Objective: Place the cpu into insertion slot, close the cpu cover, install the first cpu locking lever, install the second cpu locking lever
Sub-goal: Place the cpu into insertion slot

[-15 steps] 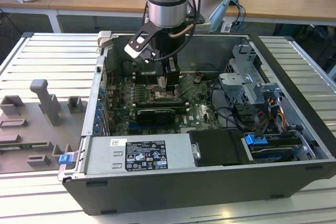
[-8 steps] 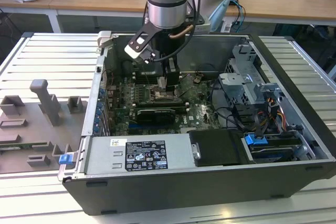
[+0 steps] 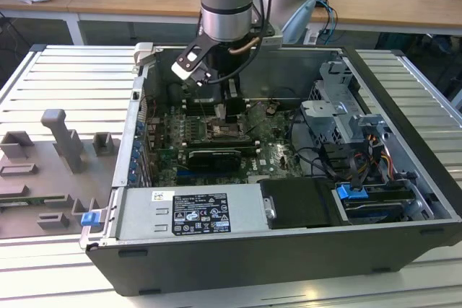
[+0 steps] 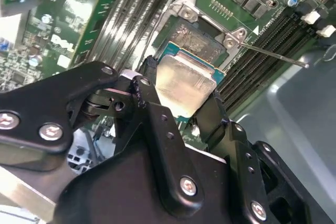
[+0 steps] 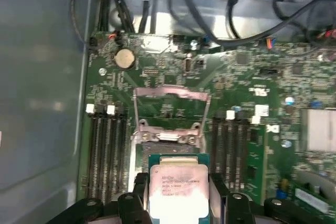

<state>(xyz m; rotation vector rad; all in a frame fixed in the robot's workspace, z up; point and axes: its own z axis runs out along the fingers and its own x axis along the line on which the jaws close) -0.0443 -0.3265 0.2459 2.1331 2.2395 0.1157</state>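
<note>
Gripper [image 4: 182, 88] clamped on the cpu [image 5: 176, 188], poised over the near edge of the insertion slot [image 5: 169, 142], cpu cover [image 5: 170, 95] flipped up beyond. Any tilt or offset now, and the chip could seat crooked and damage the slot.

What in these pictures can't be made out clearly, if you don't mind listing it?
Second wrist view: the cpu's near edge, covered by the hand.
First wrist view: the insertion slot's near part, behind the cpu.
Exterior view: the slot's contacts, too small.
</note>
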